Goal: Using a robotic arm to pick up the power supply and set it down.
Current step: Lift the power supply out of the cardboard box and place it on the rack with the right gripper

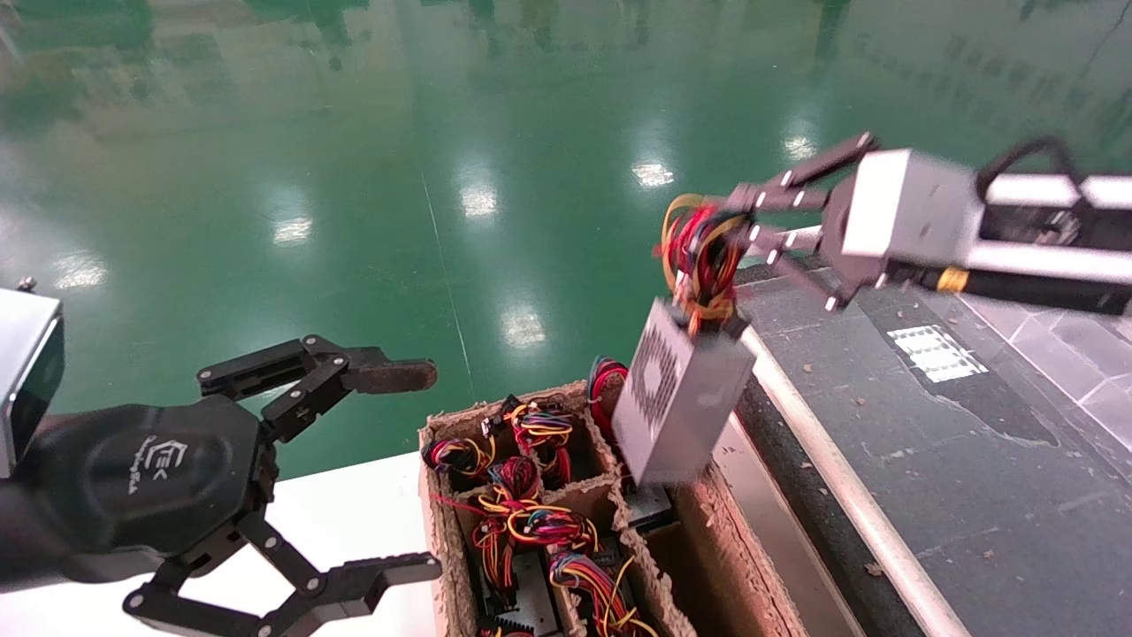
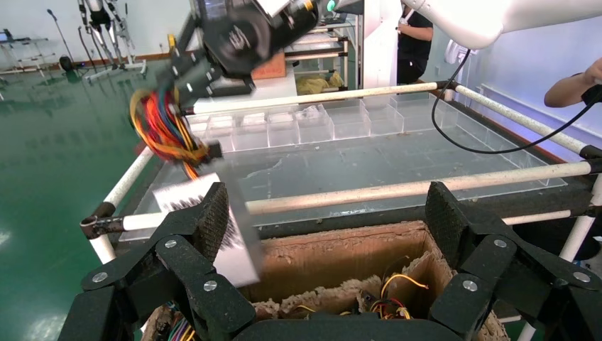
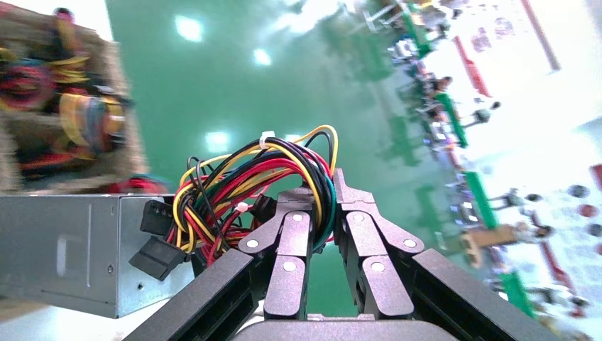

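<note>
Reaching in level from the right, right gripper (image 1: 738, 217) pinching the wire bundle (image 1: 699, 257), power supply (image 1: 676, 402) dangling below it over the cardboard divider box (image 1: 707, 531), left gripper (image 1: 402, 469) spread wide nearby, glossy green floor (image 1: 354, 177) beyond

Black logo-marked claw (image 1: 393, 469), linked screw-studded fingers.

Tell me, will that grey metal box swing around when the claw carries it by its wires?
Probably. The right claw is shut on the wire bundle, not the power supply itself, so the box hangs tilted below. Bendy wires likely let it sway. A solid metal box may feel heavy and tug on them.
</note>
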{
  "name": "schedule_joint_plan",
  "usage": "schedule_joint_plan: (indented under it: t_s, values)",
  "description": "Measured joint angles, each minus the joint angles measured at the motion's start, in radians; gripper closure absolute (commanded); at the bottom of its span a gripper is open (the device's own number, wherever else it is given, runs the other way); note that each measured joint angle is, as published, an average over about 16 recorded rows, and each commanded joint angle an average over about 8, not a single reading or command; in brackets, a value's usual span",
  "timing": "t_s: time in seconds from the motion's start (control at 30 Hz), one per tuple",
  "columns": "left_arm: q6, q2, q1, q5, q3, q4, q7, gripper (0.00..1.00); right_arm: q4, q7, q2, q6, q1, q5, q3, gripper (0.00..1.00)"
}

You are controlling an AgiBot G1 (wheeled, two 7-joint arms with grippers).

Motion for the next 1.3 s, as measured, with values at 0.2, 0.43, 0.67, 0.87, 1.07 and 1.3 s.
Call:
schedule_joint_plan:
  t_s: [0.2,0.43,0.67,0.87,1.07,1.3]
  values:
    - [0.000,0.000,0.000,0.000,0.000,0.000,0.000,0.00,-0.097,-0.053,-0.016,0.044,0.058,-0.022,0.016,1.00]
    - [0.000,0.000,0.000,0.000,0.001,0.000,0.000,0.00,-0.286,-0.164,-0.061,0.100,0.140,-0.084,0.008,1.00]
    - [0.000,0.000,0.000,-0.001,0.001,0.000,0.000,0.00,-0.505,-0.308,-0.120,0.158,0.217,-0.149,-0.012,1.00]
    - [0.000,0.000,0.000,-0.001,0.001,0.000,0.001,0.00,-0.678,-0.430,-0.172,0.200,0.271,-0.183,-0.024,1.00]
    - [-0.001,-0.001,0.000,-0.001,0.001,0.000,0.001,0.00,-0.816,-0.527,-0.222,0.226,0.314,-0.191,-0.026,1.00]
    - [-0.001,-0.001,0.000,-0.001,0.002,0.000,0.001,0.00,-0.931,-0.609,-0.279,0.246,0.347,-0.187,-0.024,1.00]
